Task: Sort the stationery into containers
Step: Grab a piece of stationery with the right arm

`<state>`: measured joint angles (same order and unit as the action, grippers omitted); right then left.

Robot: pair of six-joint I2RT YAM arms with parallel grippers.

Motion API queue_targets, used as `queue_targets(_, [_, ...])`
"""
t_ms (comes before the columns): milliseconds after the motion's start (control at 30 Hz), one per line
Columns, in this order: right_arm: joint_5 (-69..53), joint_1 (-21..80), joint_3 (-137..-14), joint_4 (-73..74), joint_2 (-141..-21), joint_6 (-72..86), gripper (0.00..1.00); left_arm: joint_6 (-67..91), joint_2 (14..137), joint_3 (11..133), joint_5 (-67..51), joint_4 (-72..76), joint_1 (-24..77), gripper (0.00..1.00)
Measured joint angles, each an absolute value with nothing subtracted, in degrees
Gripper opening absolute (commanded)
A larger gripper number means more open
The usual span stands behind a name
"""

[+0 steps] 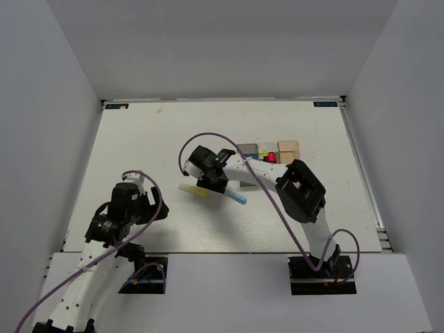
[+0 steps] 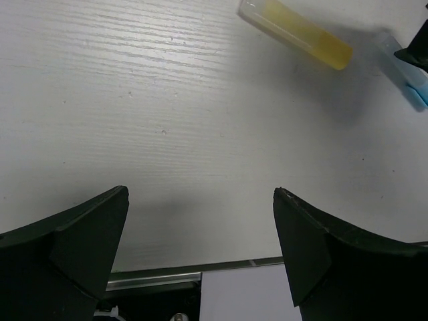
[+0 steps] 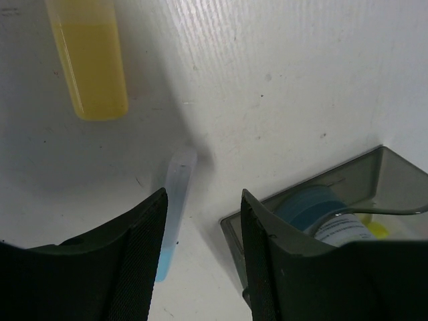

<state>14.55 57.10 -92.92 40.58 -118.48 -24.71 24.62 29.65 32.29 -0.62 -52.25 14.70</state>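
Note:
A pale yellow stick (image 1: 193,189) and a light blue stick (image 1: 234,197) lie on the white table. My right gripper (image 1: 208,183) hovers between them, open and empty. In the right wrist view the blue stick (image 3: 175,200) lies just beside the left finger, the yellow stick (image 3: 90,63) lies farther off, and the gripper (image 3: 200,224) grips nothing. The dark grey bin (image 3: 391,177) holds the blue roll (image 3: 309,204). The bins, dark grey (image 1: 248,149), clear (image 1: 267,152) and tan (image 1: 288,148), stand in a row. My left gripper (image 1: 149,202) is open and empty (image 2: 200,207).
Pink and yellow-green highlighter caps (image 1: 268,157) show in the clear bin. The left wrist view shows the yellow stick (image 2: 297,33) and the blue stick (image 2: 404,77) far ahead, and the table's near edge (image 2: 154,275) just below the fingers. White walls enclose the table.

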Motion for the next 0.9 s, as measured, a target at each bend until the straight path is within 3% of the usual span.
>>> queue_targets(300, [13.9,56.6,-92.9,42.5,-119.5,-24.2,0.54,24.4,29.4,32.3,-1.1,-52.2,14.7,0.99])
queue_targets(633, [11.2,54.1,-92.6,43.0,-122.1,-23.1,0.42,24.4,29.3,32.3,-1.4,-52.3,14.7,0.99])
queue_targets(733, [10.5,53.4,-92.0,43.0,-121.9,-23.0,0.31,24.4,29.3,32.3,-1.5,-52.2,14.7,0.99])
queue_targets(833, [10.2,53.1,-91.4,42.9,-121.6,-23.2,0.0,24.4,29.3,32.3,-1.6,-52.2,14.7,0.99])
queue_targets(900, [9.6,52.9,-90.8,42.4,-121.1,-23.2,0.0,24.4,29.3,32.3,-1.6,-52.2,14.7,0.99])
